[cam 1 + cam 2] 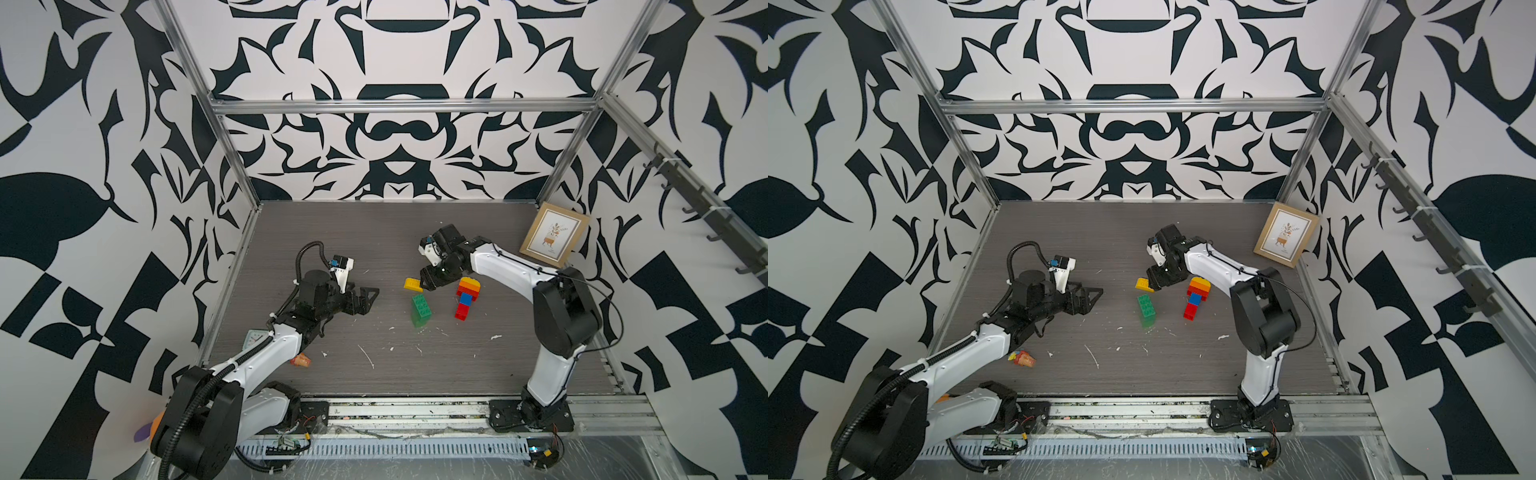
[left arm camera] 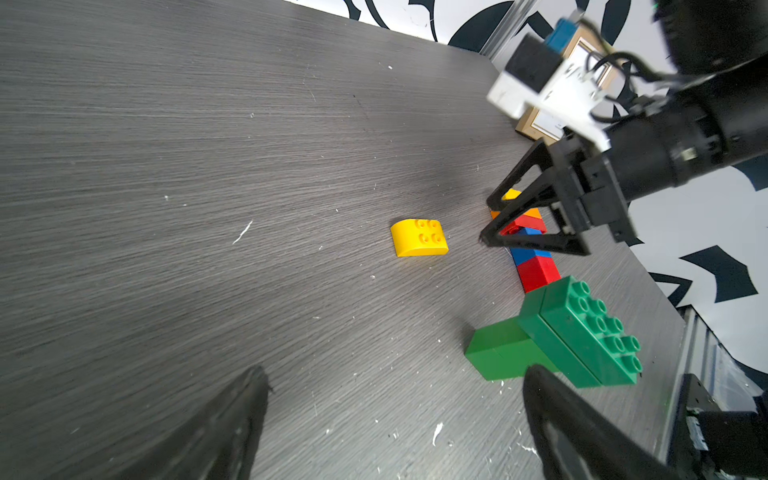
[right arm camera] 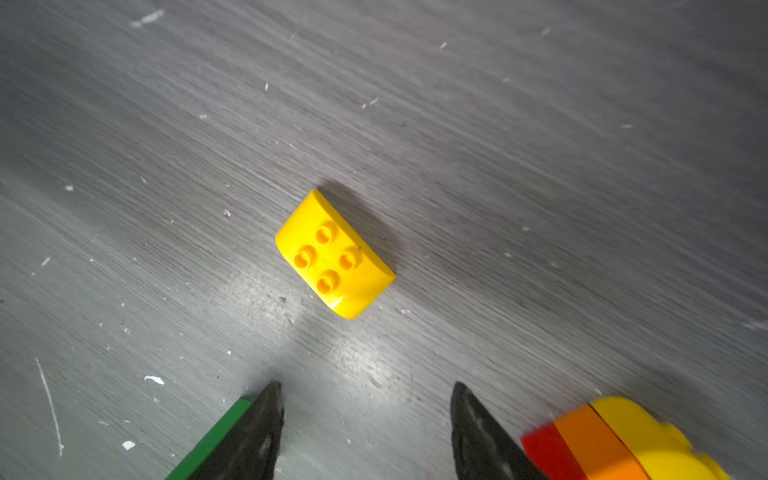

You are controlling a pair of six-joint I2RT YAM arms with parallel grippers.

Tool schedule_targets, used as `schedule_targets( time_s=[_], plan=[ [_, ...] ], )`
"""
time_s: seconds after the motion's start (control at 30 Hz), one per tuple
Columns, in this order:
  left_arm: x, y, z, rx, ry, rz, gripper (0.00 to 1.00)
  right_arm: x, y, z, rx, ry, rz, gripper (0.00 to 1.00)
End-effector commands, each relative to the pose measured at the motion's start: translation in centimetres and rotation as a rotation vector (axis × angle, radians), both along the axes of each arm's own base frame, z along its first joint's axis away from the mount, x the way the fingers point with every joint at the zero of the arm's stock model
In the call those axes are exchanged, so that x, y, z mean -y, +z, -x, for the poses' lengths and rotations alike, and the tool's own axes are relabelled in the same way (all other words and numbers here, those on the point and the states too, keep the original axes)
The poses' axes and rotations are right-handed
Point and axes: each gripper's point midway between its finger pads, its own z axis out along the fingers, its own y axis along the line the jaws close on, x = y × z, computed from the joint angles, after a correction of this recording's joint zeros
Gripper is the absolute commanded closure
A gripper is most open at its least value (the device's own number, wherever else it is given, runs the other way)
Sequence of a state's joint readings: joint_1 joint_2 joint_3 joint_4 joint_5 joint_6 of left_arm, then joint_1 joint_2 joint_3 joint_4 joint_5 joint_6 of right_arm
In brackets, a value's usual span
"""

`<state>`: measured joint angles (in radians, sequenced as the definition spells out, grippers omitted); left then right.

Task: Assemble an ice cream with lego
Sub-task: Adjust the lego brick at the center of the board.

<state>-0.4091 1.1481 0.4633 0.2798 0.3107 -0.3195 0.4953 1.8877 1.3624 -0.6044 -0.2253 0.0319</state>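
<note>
Beside right tool [image 3: 365, 386]: yellow dome brick [image 3: 334, 254] lying free | jaws apart

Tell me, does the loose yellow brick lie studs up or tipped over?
Studs up. The yellow brick shows four studs toward the right wrist camera and lies flat on the table.

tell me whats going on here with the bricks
Two arms are building a lego ice cream. The right tool is open and holds nothing; a loose yellow dome brick lies studs up on the table just ahead of its tips. A green stack and a multicolour stack sit close by, one on each side of that tool. The left tool is open too, off to the side, touching nothing.
</note>
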Motion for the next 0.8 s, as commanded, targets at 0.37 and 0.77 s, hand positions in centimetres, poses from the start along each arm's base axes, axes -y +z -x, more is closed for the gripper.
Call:
schedule_targets(
  time_s=[0.37, 0.77],
  plan=[
    [-0.5, -0.1, 0.6, 0.011, 0.009, -0.018, 0.01, -3.0, 0.3, -3.0, 0.046, 0.170, -0.026, 0.35],
    [-0.5, -0.1, 0.6, 0.012, 0.008, -0.015, 0.01, -1.8, -0.7, -3.9, 0.076, 0.163, 0.065, 0.34]
  ],
)
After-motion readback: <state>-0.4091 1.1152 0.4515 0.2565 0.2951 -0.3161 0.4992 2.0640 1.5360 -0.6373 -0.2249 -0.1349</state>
